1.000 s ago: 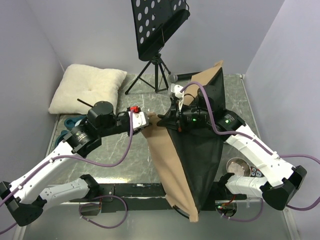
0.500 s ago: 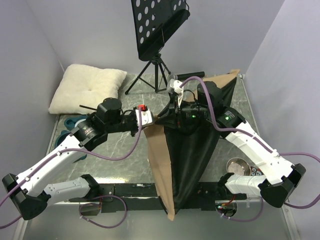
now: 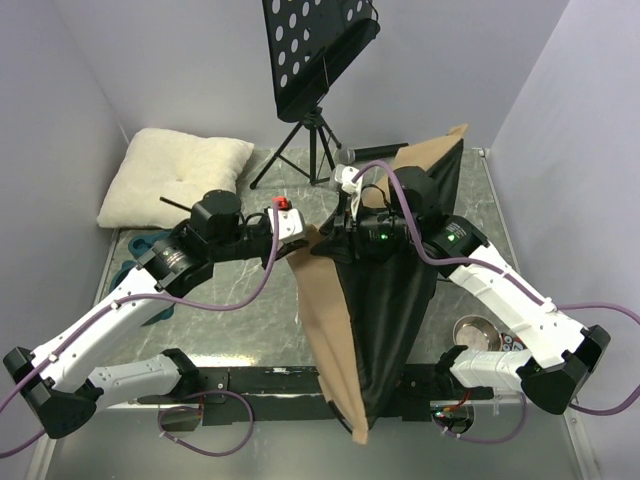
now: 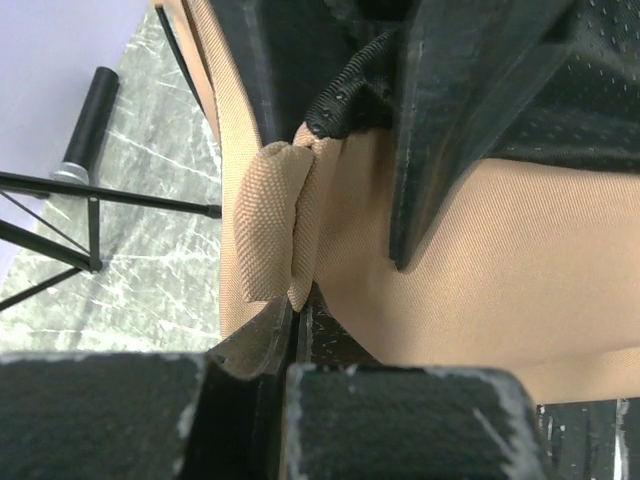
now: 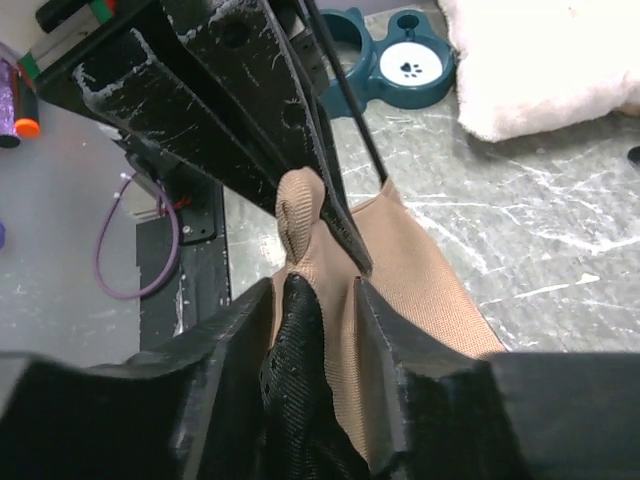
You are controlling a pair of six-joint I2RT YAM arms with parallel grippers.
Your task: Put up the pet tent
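The pet tent (image 3: 332, 320), tan outside with black lining, hangs raised over the table's middle, its lower tip past the near edge. My left gripper (image 3: 306, 237) is shut on a folded tan corner of the tent (image 4: 270, 215); in the left wrist view its jaws (image 4: 297, 305) pinch the fold's lower edge. My right gripper (image 3: 334, 238) faces it from the right. Its jaws (image 5: 320, 285) stand open, with black webbing and tan fabric (image 5: 420, 290) lying loose between them. The left gripper's fingers (image 5: 250, 90) meet the same corner from above in the right wrist view.
A black music stand (image 3: 318, 50) on a tripod stands at the back, with a microphone (image 3: 365, 153) lying beside it. A cream pillow (image 3: 175, 178) lies back left, a teal pet bowl (image 3: 140, 260) under my left arm, and a metal bowl (image 3: 477, 332) near right.
My left gripper has closed on the tent's corner. My right gripper, shut on that corner before, has opened. The tent's hanging tip swung left, then back.
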